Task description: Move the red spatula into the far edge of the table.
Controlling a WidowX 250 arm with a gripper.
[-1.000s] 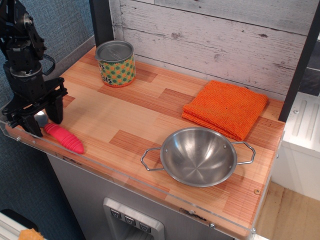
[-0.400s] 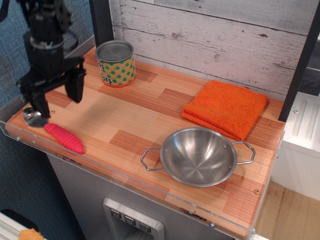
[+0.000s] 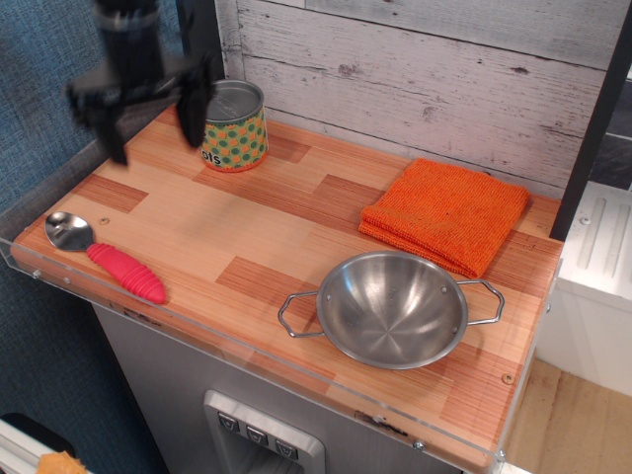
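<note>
The red spatula (image 3: pixel 107 259) lies flat near the left end of the wooden table (image 3: pixel 247 227), close to the clear front rim. Its silver head points left and its pinkish-red ribbed handle points right. My gripper (image 3: pixel 153 123) is blurred, high above the table's left back part, next to the can. Its two fingers (image 3: pixel 196 114) stand apart and hold nothing. It is well clear of the spatula.
A metal can (image 3: pixel 230 124) with a dotted label stands at the back left. A folded orange cloth (image 3: pixel 446 214) lies at the back right. A steel bowl (image 3: pixel 393 308) with two handles sits near the front. A whitewashed plank wall (image 3: pixel 415 69) closes the back.
My gripper has risen from right over the spatula's head and moved up and back toward the can. The spatula stays on the table, its head uncovered.
</note>
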